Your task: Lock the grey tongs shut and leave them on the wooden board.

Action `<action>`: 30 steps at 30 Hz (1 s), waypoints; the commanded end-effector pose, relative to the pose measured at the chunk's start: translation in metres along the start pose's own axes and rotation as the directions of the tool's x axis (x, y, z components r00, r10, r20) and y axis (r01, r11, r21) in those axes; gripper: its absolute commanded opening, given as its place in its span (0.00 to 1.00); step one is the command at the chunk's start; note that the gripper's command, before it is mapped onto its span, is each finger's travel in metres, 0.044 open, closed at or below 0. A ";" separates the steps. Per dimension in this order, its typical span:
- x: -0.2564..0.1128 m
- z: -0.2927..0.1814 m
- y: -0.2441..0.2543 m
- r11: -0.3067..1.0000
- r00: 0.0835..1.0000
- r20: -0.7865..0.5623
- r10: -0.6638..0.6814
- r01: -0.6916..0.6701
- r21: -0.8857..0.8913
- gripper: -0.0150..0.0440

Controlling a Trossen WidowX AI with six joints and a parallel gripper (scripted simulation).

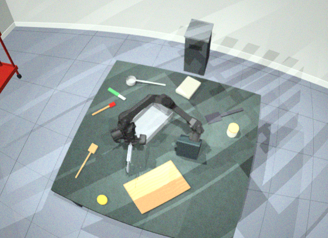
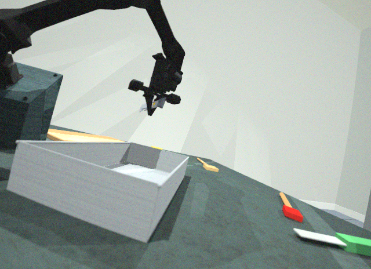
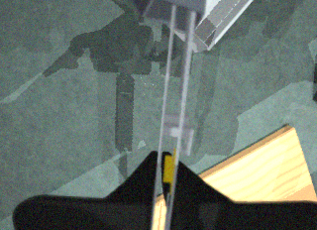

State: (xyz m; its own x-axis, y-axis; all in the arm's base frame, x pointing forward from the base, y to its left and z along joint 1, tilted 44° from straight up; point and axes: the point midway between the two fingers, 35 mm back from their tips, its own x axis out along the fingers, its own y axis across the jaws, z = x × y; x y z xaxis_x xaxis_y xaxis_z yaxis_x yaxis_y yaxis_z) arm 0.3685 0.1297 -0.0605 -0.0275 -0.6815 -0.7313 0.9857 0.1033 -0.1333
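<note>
My gripper (image 1: 130,143) (image 2: 151,113) (image 3: 158,157) is shut on the grey tongs (image 1: 128,153) (image 2: 160,102) (image 3: 183,81) and holds them in the air, beside the roasting tin (image 1: 162,129) (image 2: 83,185) (image 3: 233,12). The two long tong arms run close together between the fingers in the wrist view, with a yellow mark (image 3: 168,172) at the fingertips. Whether the lock is engaged and how the tips point cannot be told. The wooden board (image 1: 159,187) (image 2: 80,136) (image 3: 263,171) lies flat, with nothing on it.
A wooden spatula (image 1: 92,148) (image 2: 210,167), a red-headed brush (image 1: 112,104) (image 2: 292,213) and a green-handled tool (image 1: 113,92) (image 2: 356,243) lie along one side. A yellow disc (image 1: 102,199) lies near the board. A jar (image 1: 232,130) and dark turner (image 1: 213,117) lie past the arm's base block (image 1: 188,147) (image 2: 14,119).
</note>
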 end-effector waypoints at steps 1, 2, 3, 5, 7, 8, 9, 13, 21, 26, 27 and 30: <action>-0.003 -0.008 -0.001 0.996 1.000 -0.009 0.007 -0.007 -0.093 0.00; -0.003 -0.010 -0.002 0.991 1.000 -0.010 0.007 -0.008 -0.131 0.00; -0.004 -0.012 -0.003 0.985 1.000 -0.011 0.007 -0.009 -0.170 0.00; -0.005 -0.016 -0.004 0.969 1.000 -0.013 0.008 -0.011 -0.247 0.00; -0.005 -0.021 -0.006 0.947 1.000 -0.015 0.009 -0.013 -0.321 0.00; -0.006 -0.023 -0.007 0.933 1.000 -0.016 0.009 -0.014 -0.359 0.00; -0.006 -0.025 -0.008 0.919 1.000 -0.017 0.009 -0.015 -0.395 0.00; -0.007 -0.033 -0.011 0.846 1.000 -0.021 0.010 -0.019 -0.533 0.00; -0.010 -0.050 -0.018 0.641 1.000 -0.026 0.012 -0.028 -0.767 0.00; -0.011 -0.060 -0.023 0.479 0.999 -0.030 0.013 -0.033 -0.877 0.00; -0.012 -0.062 -0.024 0.445 0.999 -0.031 0.013 -0.033 -0.895 0.00; -0.012 -0.067 -0.027 0.337 0.999 -0.032 0.014 -0.035 -0.941 0.00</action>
State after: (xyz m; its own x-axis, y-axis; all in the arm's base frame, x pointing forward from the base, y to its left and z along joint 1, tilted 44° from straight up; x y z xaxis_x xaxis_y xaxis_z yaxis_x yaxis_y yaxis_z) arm 0.3347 0.1773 -0.0895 -0.0217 -0.6624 -0.7489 0.2855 0.7137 -0.6396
